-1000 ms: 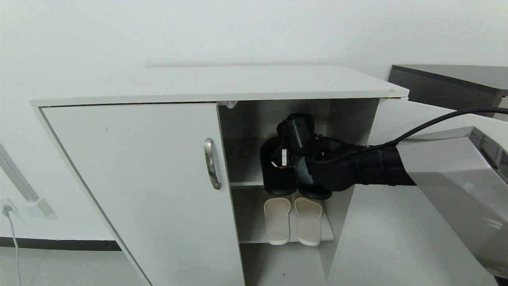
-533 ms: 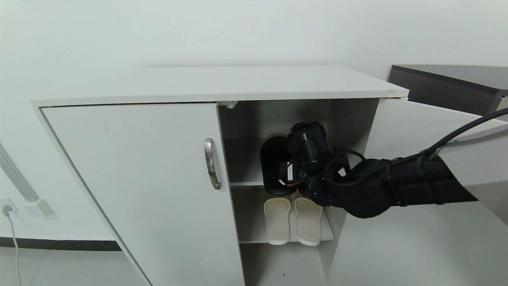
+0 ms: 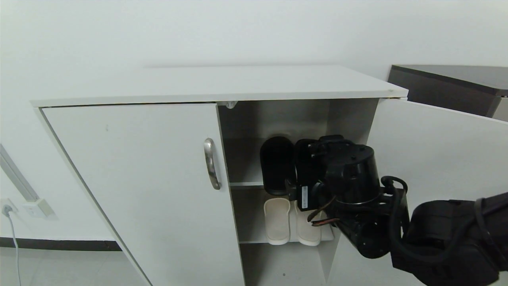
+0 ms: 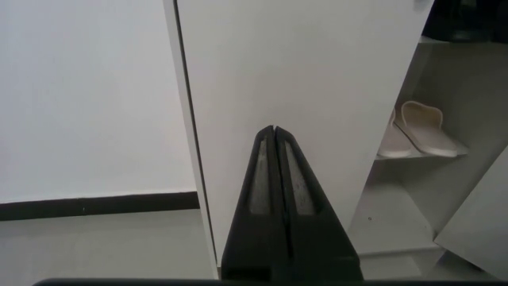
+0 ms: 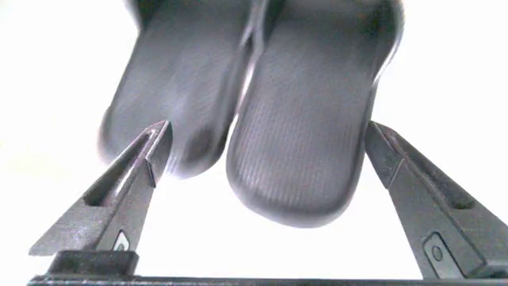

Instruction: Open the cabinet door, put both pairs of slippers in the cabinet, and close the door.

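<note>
Black slippers [image 5: 302, 103] side by side, right gripper [image 5: 267, 129] spread apart before them, left gripper [image 4: 274, 133] pressed together.

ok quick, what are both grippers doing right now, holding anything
left gripper: closed, holding nothing
right gripper: open, empty, black slippers just ahead of it, not gripped

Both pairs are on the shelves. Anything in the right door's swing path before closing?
Yes: the right arm. Its open right gripper hangs just in front of the black slippers, with the wrist between the open door and the cabinet opening. The white slippers lie on the lower shelf; nothing else visible blocks the swing.
</note>
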